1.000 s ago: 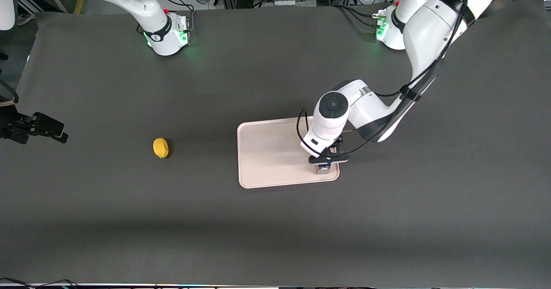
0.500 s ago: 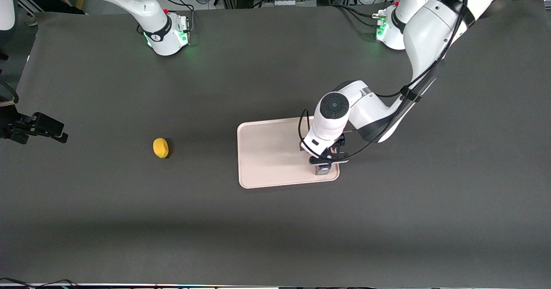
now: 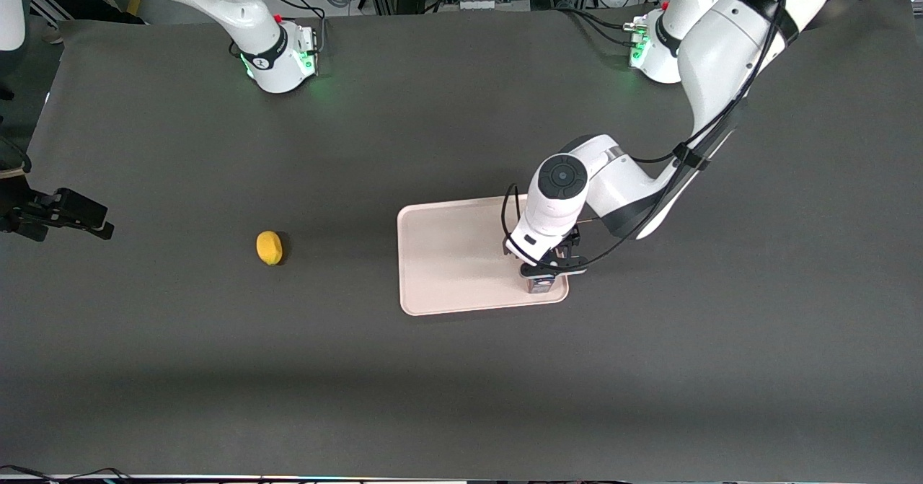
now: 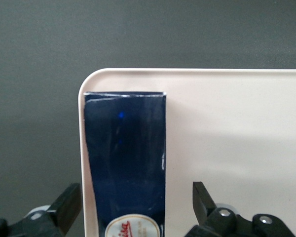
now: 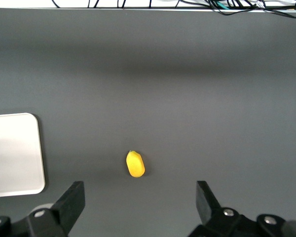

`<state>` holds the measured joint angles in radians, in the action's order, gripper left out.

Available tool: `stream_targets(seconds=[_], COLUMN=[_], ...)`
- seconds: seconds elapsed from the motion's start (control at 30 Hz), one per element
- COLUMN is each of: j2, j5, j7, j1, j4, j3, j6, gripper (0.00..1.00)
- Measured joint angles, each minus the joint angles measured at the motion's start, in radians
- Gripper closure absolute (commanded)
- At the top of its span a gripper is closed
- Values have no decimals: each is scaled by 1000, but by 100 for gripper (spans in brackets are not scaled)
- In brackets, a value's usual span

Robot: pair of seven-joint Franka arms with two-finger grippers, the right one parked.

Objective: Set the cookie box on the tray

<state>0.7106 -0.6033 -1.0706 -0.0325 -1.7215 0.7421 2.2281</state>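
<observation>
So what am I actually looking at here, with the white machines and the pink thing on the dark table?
These are two robot arms bolted to a dark table. One picture looks down on the whole table from the front; the other two come from small cameras on the arms' wrists. Only one arm works; its gripper is over a corner of the tray, a pale pink tray with a low rim. The working arm's wrist camera shows the cookie box, a dark blue carton, on the tray in that corner, against the rim. The jaws are spread wide, apart from the box on each side, so it is not held. Toward the parked arm's end of the table lies a small yellow lump, which the parked arm's wrist camera also sees.
</observation>
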Motion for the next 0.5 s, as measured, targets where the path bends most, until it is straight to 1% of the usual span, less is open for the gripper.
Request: stream_targets(seconds=[0.2,0.3,0.4,0.5], j2=[-45,-83,-128,-191], j5=[2,20,64,141], j7=[0,0,15,60], j1=[-6,-7,-7,-7], j4=[7,9,13,20], j3=[8,18,28,33], j6=[-39,-53,-83,-119], gripper=[0,0,0,0])
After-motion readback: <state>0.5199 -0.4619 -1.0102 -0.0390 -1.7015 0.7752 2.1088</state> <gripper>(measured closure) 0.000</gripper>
